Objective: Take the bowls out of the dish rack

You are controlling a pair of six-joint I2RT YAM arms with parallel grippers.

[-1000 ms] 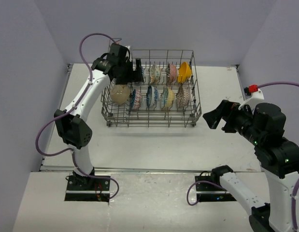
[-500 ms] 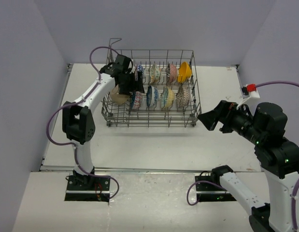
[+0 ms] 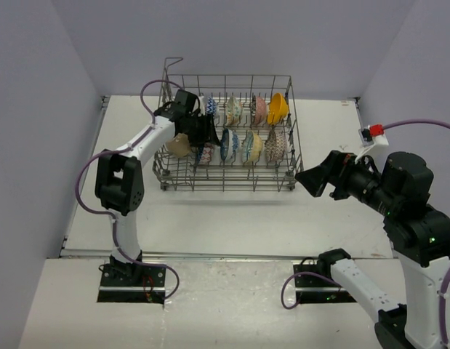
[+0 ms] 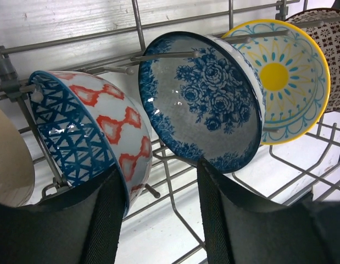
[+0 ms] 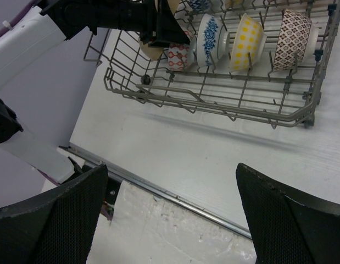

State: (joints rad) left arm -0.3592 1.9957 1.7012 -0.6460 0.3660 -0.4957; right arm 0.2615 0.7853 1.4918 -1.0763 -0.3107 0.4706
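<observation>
Bowls [image 3: 243, 145] all sit in the dish rack [image 3: 225, 185], on edge between the tines, in two rows. The rack is on the table [image 3: 232, 218].

The left gripper [image 4: 160, 181] is down inside the rack's left end. Its fingers are part way apart and clamp nothing.
- Outside the left finger: beige bowl [image 4: 10, 165], only a slice visible.
- At the left finger: red-and-blue bowl [image 4: 98, 137], lower rim right against the finger's inner side. Can't tell whether it actually touches.
- Between the fingers: the red-and-blue bowl's lower rim and rack wire, with table below.
- Just above the right fingertip: blue floral bowl [image 4: 208, 99], tilted, lower rim close to the tip, not pinched.
- Beyond the right finger: yellow bowl [image 4: 285, 77], then a brown-patterned bowl [image 4: 332, 60] at the frame edge.

The right gripper [image 5: 171, 170] hangs over bare table off the rack's front right corner, apart from the rack. Its fingers are spread wide and hold nothing. Ahead of them is the rack's front wall, with the front-row bowls behind it.
</observation>
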